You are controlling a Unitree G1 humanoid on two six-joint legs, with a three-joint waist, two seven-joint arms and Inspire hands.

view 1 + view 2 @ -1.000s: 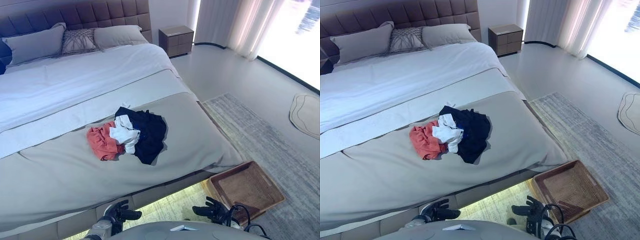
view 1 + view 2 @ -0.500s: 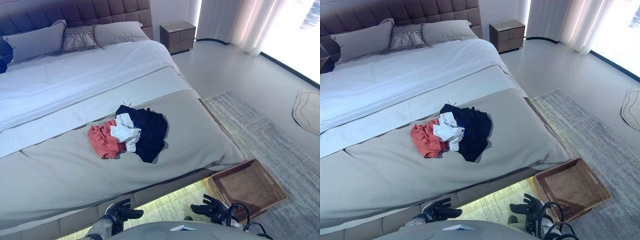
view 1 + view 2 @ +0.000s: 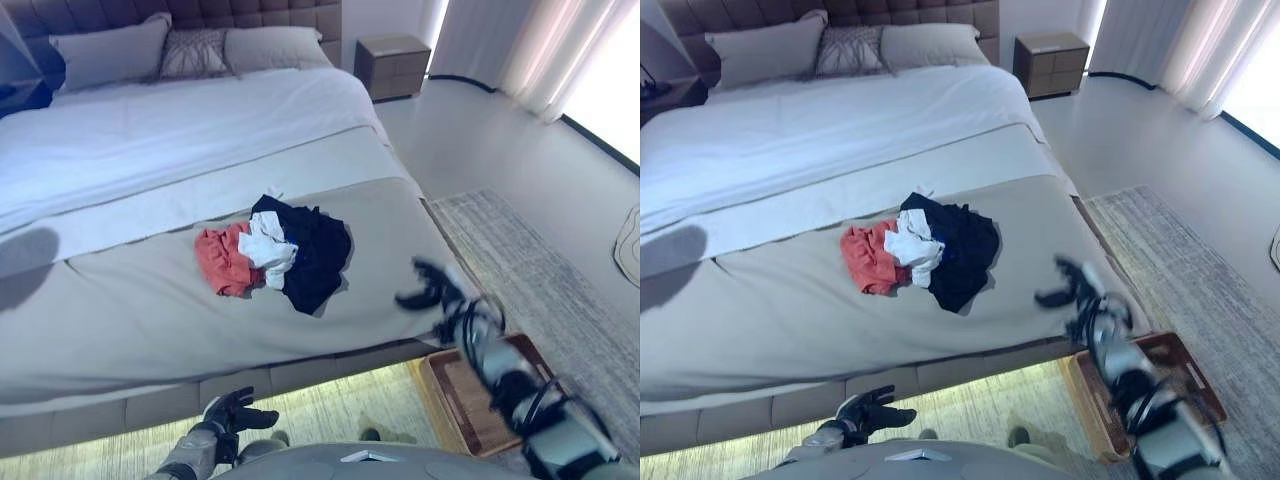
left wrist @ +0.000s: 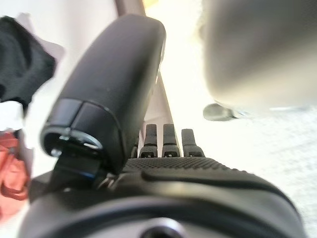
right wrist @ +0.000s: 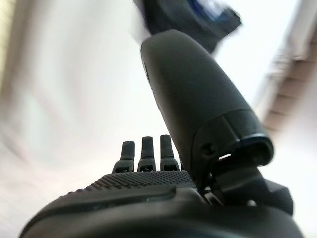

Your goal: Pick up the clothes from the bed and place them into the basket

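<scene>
A heap of clothes lies on the grey bedspread (image 3: pixel 130 320) near the foot of the bed: a dark navy piece (image 3: pixel 315 250), a white piece (image 3: pixel 270 245) and an orange-red piece (image 3: pixel 222 262). My right hand (image 3: pixel 432 288) is raised over the bed's right corner, to the right of the heap, open and empty with fingers spread. My left hand (image 3: pixel 232 413) hangs low in front of the bed's base, open and empty. The brown wicker basket (image 3: pixel 455 390) stands on the floor by the bed's right corner, partly behind my right arm.
Pillows (image 3: pixel 110 55) lie at the headboard. A wooden nightstand (image 3: pixel 392 62) stands at the back right. A grey rug (image 3: pixel 560 290) covers the floor right of the bed. Curtains (image 3: pixel 540 50) hang along the far right.
My right hand has risen from low beside the basket to above the bed's right corner. The camera has shifted, and the whole scene with it. The left hand stays low.
</scene>
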